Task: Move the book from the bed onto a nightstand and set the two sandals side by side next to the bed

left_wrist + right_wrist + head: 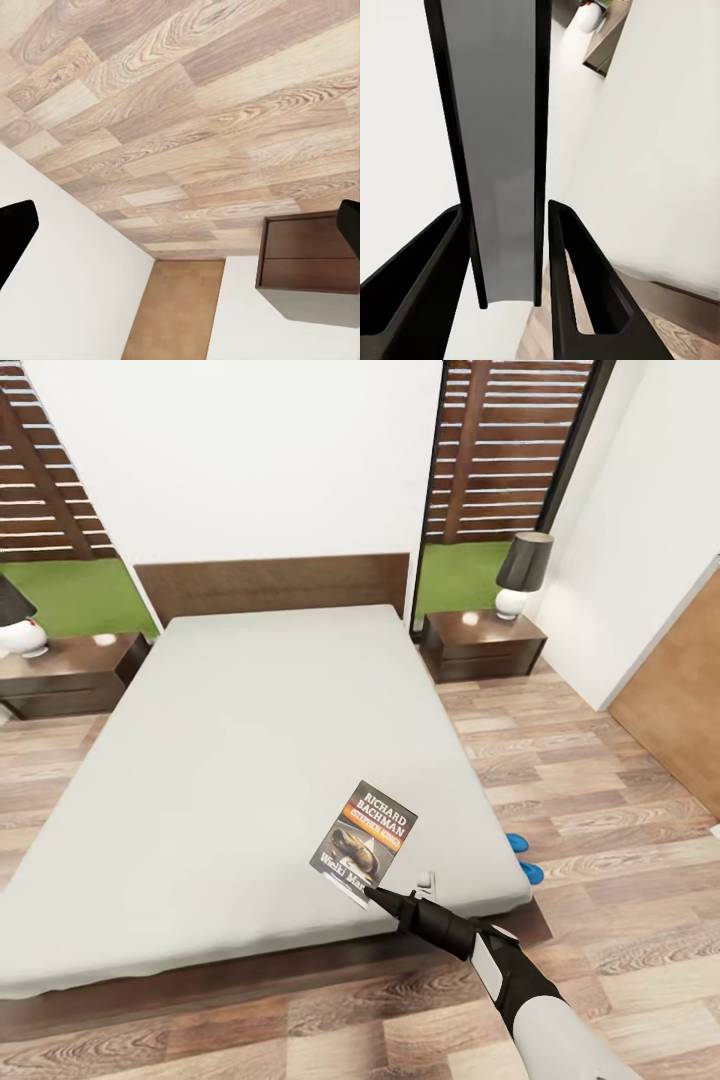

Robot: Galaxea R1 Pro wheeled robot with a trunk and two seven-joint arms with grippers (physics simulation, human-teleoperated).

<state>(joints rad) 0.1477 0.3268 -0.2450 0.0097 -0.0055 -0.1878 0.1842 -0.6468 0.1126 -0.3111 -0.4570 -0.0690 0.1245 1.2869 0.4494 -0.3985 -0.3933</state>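
In the lower middle of the frame the right claw [372, 893] grips the book [364, 830] by its lower edge above the bed [230, 760], while the left claw [180, 225] stands open over the floor [187, 112]

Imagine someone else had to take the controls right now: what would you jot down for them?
Right gripper: closed on the near edge of the book, which sits between its fingers over the bed.
Left gripper: open, holding nothing, pointing at bare floor.
Sandals: on the floor, partly tucked by the bed's right side.
Done: book gripped.
Left: carry the book to a nightstand; the right nightstand looks closer. Then set the sandals side by side next to the bed.
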